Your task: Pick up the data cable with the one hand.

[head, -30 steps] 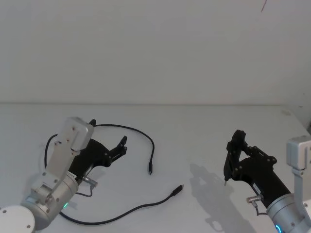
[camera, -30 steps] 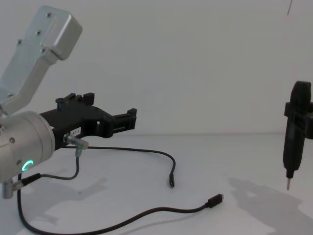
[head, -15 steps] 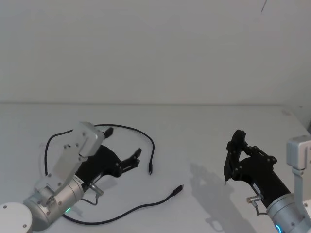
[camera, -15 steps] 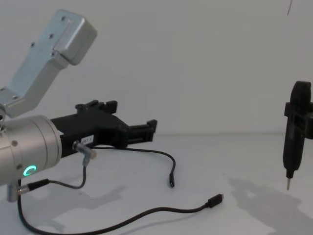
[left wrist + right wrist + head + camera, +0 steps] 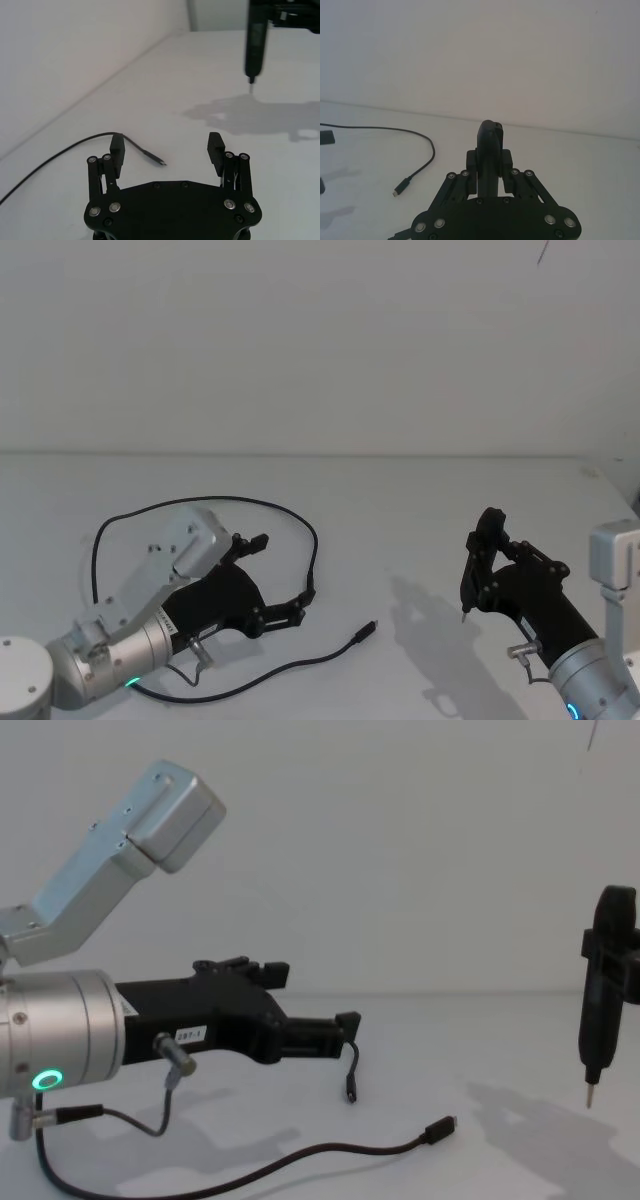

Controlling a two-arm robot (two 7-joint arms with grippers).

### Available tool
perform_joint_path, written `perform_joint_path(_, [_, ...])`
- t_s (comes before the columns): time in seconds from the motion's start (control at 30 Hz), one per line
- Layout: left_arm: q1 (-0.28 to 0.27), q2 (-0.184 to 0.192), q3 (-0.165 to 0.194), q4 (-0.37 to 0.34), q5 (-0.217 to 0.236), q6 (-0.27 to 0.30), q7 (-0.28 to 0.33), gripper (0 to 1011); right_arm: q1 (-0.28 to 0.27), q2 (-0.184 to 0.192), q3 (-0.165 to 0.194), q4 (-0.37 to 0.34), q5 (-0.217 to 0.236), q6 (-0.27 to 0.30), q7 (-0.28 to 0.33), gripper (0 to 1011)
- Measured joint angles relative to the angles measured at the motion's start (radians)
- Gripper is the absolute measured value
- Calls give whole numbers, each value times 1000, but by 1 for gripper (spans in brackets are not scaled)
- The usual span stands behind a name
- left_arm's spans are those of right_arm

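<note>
surface: white table [image 5: 420, 510] | on it: black data cable [image 5: 316, 545], loosely looped, plugs apart

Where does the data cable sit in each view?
Head: data cable loops round the open left gripper, lower left.
Chest: data cable along the bottom.
Left wrist: data cable ahead of the fingers.
Right wrist: data cable, left side.
Landmark: pen-shaped tool in the right gripper.
</note>
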Motion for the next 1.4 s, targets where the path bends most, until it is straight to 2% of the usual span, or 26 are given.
perform_joint_path(0.03, [-8,7,3,5,-7,3,-32,1001,0,0,0,0,0,0,0,279])
perform_joint_path(0.07, [-8,7,3,5,-7,3,-32,1001,0,0,0,0,0,0,0,279])
perform_joint_path(0.27, [-45,38,19,29,-45,34,-145,1001,0,0,0,0,0,0,0,279])
perform_joint_path(0.57, [-72,78,40,49,-86,94,-246,1001,0,0,0,0,0,0,0,279])
perform_joint_path(0.93, [-75,102,57,60,-126,153,-302,1001,0,0,0,0,0,0,0,279])
perform_joint_path(1.33, [-74,104,86,77,-138,199,-308,999,0,0,0,0,0,0,0,279])
perform_joint_path(1.4, [-74,103,90,81,-138,205,-305,957,0,0,0,0,0,0,0,279])
